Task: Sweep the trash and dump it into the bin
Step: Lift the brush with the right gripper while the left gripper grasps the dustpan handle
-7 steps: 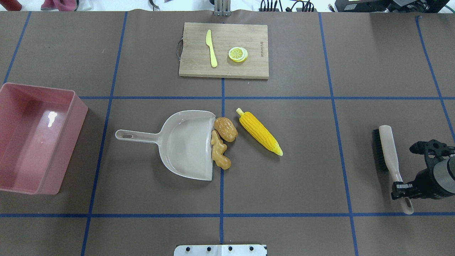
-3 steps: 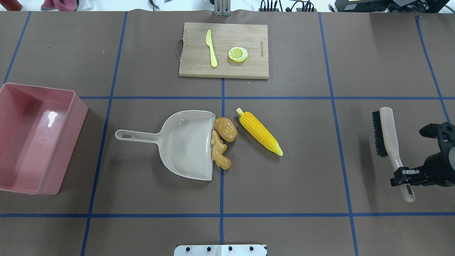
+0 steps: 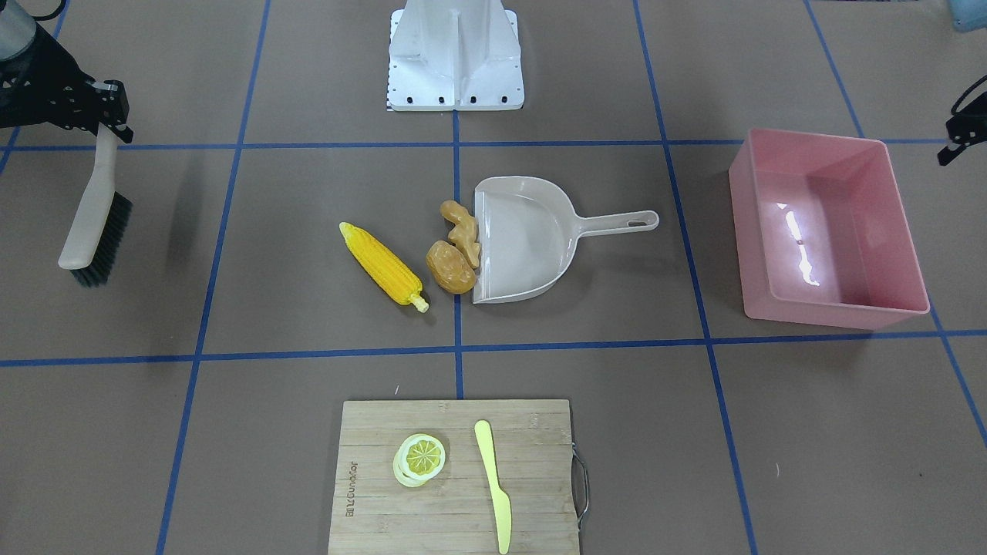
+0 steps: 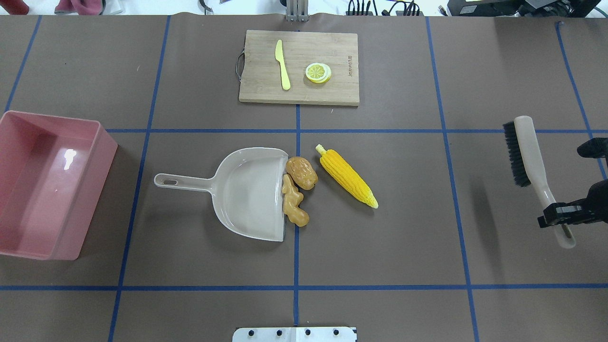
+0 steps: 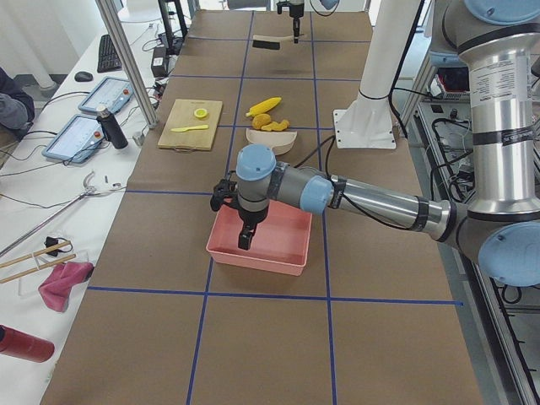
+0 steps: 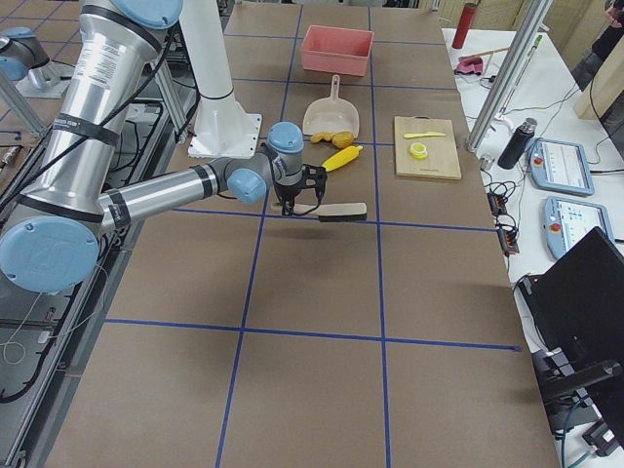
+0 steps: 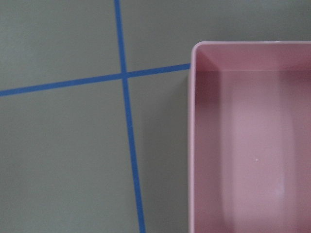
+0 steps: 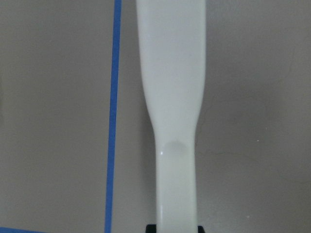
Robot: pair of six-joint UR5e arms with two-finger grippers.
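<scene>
Trash [image 4: 298,167] lies at the table's [image 4: 403,247] centre: ginger piece [image 4: 294,203] and potato lump [image 4: 303,175] at the dustpan's [image 4: 247,190] lip, corn cob [image 4: 348,176] beside them, bin [image 4: 102,142] at nine o'clock. At three o'clock my right pincer [image 4: 556,214] grips the brush [image 4: 528,147] handle, clear of the table; next I should carry it over and sweep toward nine. How far my left pincer [image 5: 245,240] is open, I cannot tell.

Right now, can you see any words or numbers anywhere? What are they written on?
"joyoung" (best guess, tiny and sideways): burnt into the wooden cutting board, beside the lemon slice.
The pink bin, dustpan and brush: no text visible.
The tablet screens beside the table: too small to read.
</scene>
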